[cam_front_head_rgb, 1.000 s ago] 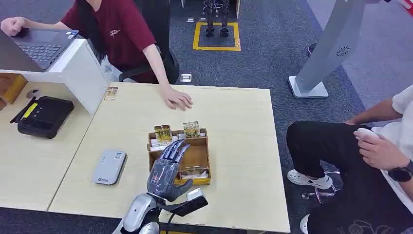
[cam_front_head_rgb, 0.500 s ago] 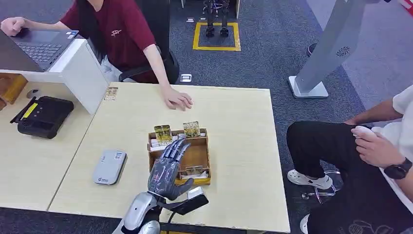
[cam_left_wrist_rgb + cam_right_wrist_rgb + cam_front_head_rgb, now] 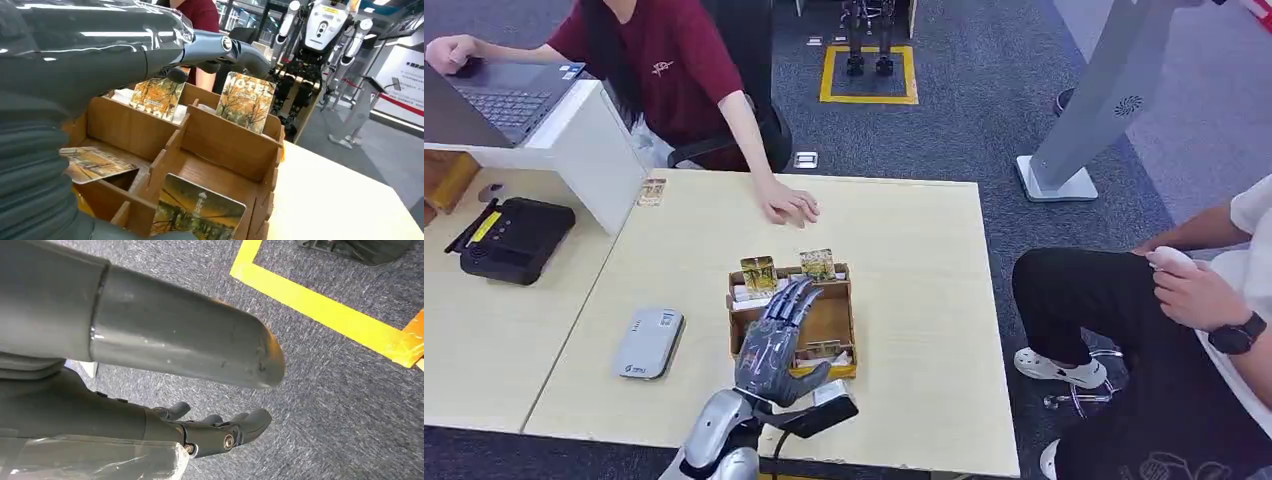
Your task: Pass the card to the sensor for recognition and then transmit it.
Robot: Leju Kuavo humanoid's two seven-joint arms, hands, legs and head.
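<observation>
1. my left hand (image 3: 774,345) hovers flat over the cardboard box (image 3: 840,322) on the table (image 3: 924,270), fingers stretched out and holding nothing.
2. two cards (image 3: 246,101) stand upright at the box's 12 o'clock edge, just past my fingertips (image 3: 252,56).
3. the grey sensor (image 3: 650,343) lies at 9 o'clock of the box.
4. my right hand (image 3: 220,432) hangs above the carpet, fingers stretched out, nothing in it.
</observation>
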